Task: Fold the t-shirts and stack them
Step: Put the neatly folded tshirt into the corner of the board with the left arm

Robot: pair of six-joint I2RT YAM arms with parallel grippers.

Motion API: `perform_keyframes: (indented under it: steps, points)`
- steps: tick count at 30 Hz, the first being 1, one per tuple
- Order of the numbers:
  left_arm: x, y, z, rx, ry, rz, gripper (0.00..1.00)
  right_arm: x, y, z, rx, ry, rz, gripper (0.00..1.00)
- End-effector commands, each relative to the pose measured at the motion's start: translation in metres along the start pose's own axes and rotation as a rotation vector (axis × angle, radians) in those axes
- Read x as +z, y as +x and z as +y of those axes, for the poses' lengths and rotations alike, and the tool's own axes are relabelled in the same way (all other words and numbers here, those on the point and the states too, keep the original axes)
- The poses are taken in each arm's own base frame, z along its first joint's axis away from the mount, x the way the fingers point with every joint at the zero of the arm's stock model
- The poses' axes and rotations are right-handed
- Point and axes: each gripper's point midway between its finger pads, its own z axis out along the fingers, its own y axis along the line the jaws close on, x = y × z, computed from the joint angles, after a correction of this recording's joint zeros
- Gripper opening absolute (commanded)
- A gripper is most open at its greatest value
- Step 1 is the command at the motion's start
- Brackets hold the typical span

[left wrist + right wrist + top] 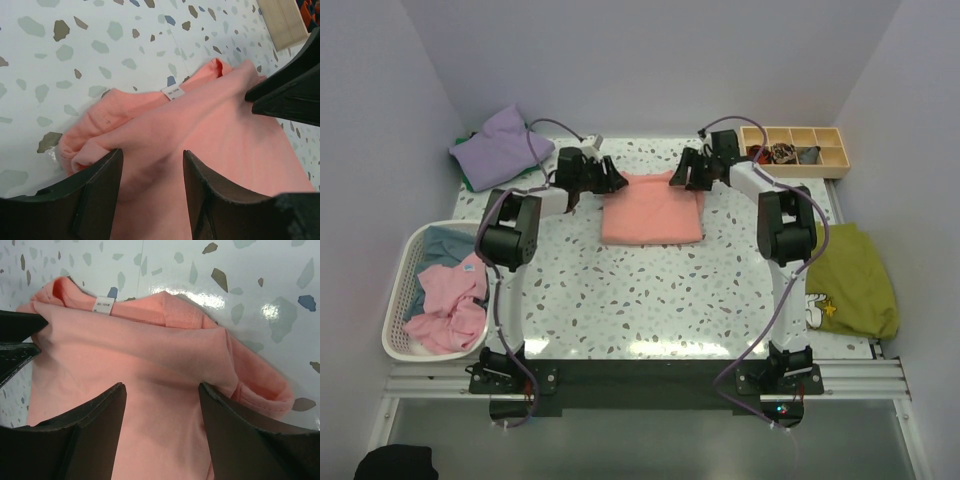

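Observation:
The salmon-pink t-shirt (652, 210) lies folded into a rectangle at the back middle of the table. Both grippers are at its far edge, by the collar. My left gripper (612, 180) is at the far left corner; in the left wrist view its jaws (152, 160) are open, with pink cloth (220, 130) between the fingers. My right gripper (688, 178) is at the far right corner; its jaws (162, 387) are open over the cloth (150, 355). A white neck label (103, 305) shows near the collar. A lavender shirt (500, 145) lies at the back left, a green one (850, 280) at the right.
A white basket (398, 290) at the left edge holds crumpled pink (450, 300) and light blue (445, 240) shirts. A wooden divided tray (795, 150) with small items stands at the back right, close behind the right arm. Purple cables loop from both arms.

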Motion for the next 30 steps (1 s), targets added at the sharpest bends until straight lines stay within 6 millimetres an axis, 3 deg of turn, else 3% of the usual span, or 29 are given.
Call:
perform_keyframes:
  steps: [1, 2, 3, 5, 6, 9, 12, 17, 20, 26, 30]
  points:
    - [-0.007, -0.027, 0.007, 0.052, -0.018, -0.073, 0.56, -0.025, -0.028, -0.007, -0.052, 0.046, -0.071, 0.68]
    - [-0.012, -0.024, 0.005, 0.043, -0.017, -0.073, 0.56, -0.030, -0.029, -0.007, -0.064, 0.054, -0.077, 0.71]
    - [-0.020, -0.040, -0.006, 0.060, -0.006, -0.108, 0.56, -0.041, -0.038, -0.003, -0.071, 0.062, -0.106, 0.78]
    - [-0.031, -0.046, -0.012, 0.065, -0.023, -0.125, 0.56, -0.051, -0.041, -0.005, -0.074, 0.089, -0.119, 0.80]
    - [-0.042, -0.061, -0.023, 0.079, -0.017, -0.155, 0.56, -0.054, -0.039, -0.008, -0.073, 0.098, -0.113, 0.80]
    - [-0.060, -0.067, -0.035, 0.074, -0.011, -0.178, 0.57, -0.061, -0.037, -0.011, -0.073, 0.119, -0.113, 0.81]
    - [-0.070, -0.059, -0.041, 0.057, -0.002, -0.177, 0.57, -0.058, -0.031, -0.020, -0.071, 0.147, -0.090, 0.81]
    - [-0.073, -0.033, -0.034, 0.027, -0.015, -0.135, 0.57, -0.047, -0.021, -0.028, -0.065, 0.153, -0.063, 0.81]
    - [-0.073, -0.024, -0.031, 0.010, -0.018, -0.126, 0.56, -0.041, -0.018, -0.026, -0.058, 0.124, -0.056, 0.80]
    - [-0.070, -0.015, -0.027, -0.003, -0.025, -0.114, 0.56, -0.024, -0.014, -0.022, -0.021, 0.062, -0.038, 0.78]
    - [-0.067, -0.011, -0.022, -0.009, -0.032, -0.105, 0.56, -0.017, -0.001, -0.031, -0.004, 0.083, -0.020, 0.78]
